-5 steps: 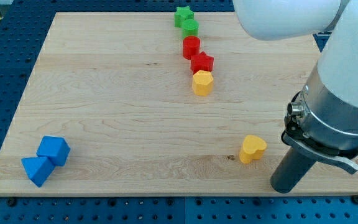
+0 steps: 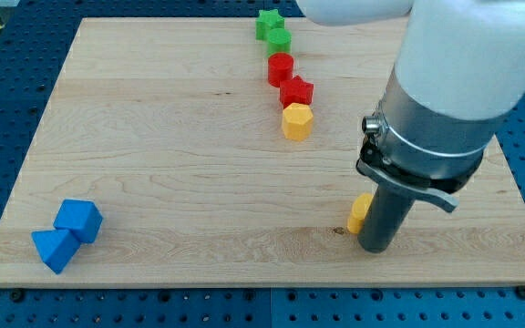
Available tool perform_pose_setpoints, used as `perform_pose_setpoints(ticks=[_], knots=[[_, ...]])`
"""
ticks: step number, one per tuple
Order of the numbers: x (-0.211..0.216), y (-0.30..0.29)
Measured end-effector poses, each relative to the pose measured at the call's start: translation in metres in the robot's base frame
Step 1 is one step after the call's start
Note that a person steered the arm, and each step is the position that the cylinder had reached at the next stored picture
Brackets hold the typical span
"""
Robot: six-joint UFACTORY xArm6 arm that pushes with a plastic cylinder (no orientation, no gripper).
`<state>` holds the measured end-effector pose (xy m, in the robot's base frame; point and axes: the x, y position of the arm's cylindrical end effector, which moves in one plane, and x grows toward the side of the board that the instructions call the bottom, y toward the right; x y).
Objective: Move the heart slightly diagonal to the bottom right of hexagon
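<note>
Heart block (image 2: 359,212) is mostly hidden right now, only a yellow sliver of it pokes out on the view's left side of the rod, down near the bottom right part of the wooden desk (image 2: 153,155). My tip (image 2: 377,248) sits right against that sliver, just to its right and a touch lower, so it looks like they're touching. No real tool on this arm btw, it's just a straight dark rod, so nothing opens or closes and nothing is gripped; it only has contact along the side.

Yellow hexagon (image 2: 296,120) is well up from the heart, around the middle of the board toward the top. Heart is below it and off to the right, with a clear stretch of bare wood between them.

Above the hexagon there's a little line of blocks running up toward the view's top: red star (image 2: 296,92) touching the hexagon, then a red cylinder (image 2: 281,68), then a green cylinder-ish block (image 2: 279,39), and a green star (image 2: 268,22) right at the top edge. They sit pretty much shoulder to shoulder.

Far over in the bottom left corner are two blue blocks touching each other: a blue cube (image 2: 79,220) and a blue triangle-ish one (image 2: 53,249) just below and left of it. Both are well apart from everything else.
</note>
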<state>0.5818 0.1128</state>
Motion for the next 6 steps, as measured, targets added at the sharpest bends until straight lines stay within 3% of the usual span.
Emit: perform_pose_setpoints(ticks=[2, 5, 6], knots=[[-0.03, 0.0], [-0.042, 0.029], [-0.05, 0.007]])
